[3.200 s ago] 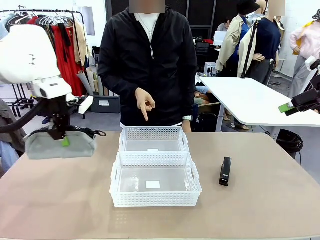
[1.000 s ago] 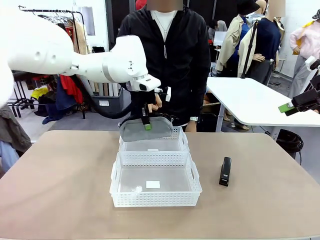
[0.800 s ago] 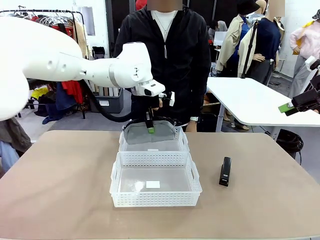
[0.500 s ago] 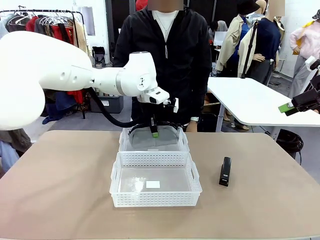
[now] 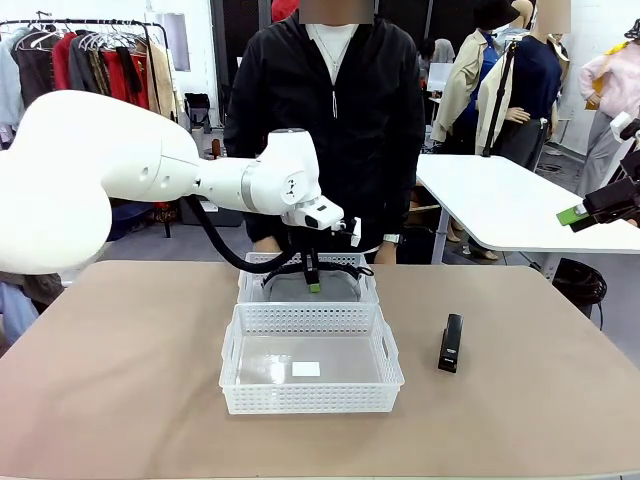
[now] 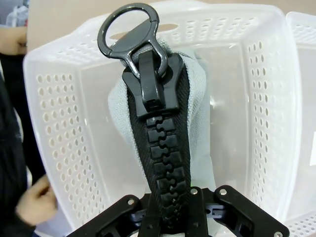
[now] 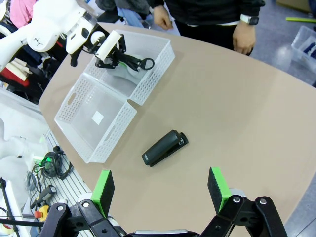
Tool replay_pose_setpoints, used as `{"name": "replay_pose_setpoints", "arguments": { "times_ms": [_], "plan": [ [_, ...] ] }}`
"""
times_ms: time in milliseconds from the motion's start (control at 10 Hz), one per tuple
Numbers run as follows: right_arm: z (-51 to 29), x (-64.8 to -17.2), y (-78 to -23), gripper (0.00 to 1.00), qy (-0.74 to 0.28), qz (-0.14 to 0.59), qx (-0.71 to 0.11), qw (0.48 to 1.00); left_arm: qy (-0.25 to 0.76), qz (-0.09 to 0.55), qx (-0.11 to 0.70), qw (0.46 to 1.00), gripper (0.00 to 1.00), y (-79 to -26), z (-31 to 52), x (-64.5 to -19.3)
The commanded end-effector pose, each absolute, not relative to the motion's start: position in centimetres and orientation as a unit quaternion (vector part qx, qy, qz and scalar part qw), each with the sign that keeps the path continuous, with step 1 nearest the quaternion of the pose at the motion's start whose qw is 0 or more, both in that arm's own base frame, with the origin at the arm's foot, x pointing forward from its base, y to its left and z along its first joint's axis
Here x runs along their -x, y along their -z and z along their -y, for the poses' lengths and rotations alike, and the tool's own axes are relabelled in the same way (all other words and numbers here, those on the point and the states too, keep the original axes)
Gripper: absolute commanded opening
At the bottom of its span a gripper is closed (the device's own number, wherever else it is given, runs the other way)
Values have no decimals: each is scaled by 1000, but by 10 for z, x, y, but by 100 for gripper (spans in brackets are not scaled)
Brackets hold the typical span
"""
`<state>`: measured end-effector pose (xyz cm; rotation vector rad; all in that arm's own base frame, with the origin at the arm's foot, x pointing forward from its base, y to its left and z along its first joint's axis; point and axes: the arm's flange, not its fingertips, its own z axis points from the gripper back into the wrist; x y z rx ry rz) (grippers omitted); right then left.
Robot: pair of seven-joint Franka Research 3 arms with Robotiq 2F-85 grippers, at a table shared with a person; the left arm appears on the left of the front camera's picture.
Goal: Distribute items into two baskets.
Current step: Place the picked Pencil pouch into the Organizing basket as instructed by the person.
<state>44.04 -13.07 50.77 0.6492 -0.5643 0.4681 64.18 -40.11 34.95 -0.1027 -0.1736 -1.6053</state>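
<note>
Status: swung waist bag (image 5: 296, 290) over from counter's (image 5: 120, 380) left side, dropped it below rim of far basket (image 5: 246, 285). Still pinching its black zipper band (image 6: 160, 163) tight in left claw (image 5: 314, 286), no release yet. Holding right claw (image 7: 160, 190) spread wide, empty, well above stapler (image 5: 451, 343). Means first item almost placed; leaves stapler, probably for near basket (image 5: 300, 400). Can't read small white label (image 5: 305, 369) there; no brand spotted.
</note>
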Motion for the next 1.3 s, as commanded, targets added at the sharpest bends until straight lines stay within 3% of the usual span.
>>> {"name": "replay_pose_setpoints", "arguments": {
  "times_ms": [0, 200, 300, 700, 800, 1200],
  "plan": [
    [130, -440, -509, 100, -225, 272, -313, 882, 720, 75, 39, 689, 0, -350, 406, -650],
    [130, -440, -509, 100, -225, 272, -313, 882, 717, 73, 47, 692, 0, -344, 405, -648],
    [130, -440, -509, 100, -225, 272, -313, 882, 715, 69, 57, 694, 15, -346, 404, -648],
    [130, -440, -509, 100, -225, 272, -313, 882, 709, 60, 84, 698, 93, -367, 390, -649],
    [130, -440, -509, 100, -225, 272, -313, 882, 703, 49, 112, 700, 100, -379, 382, -650],
    [130, -440, -509, 100, -225, 272, -313, 882, 679, 49, 127, 721, 100, -415, 351, -636]
  ]
}}
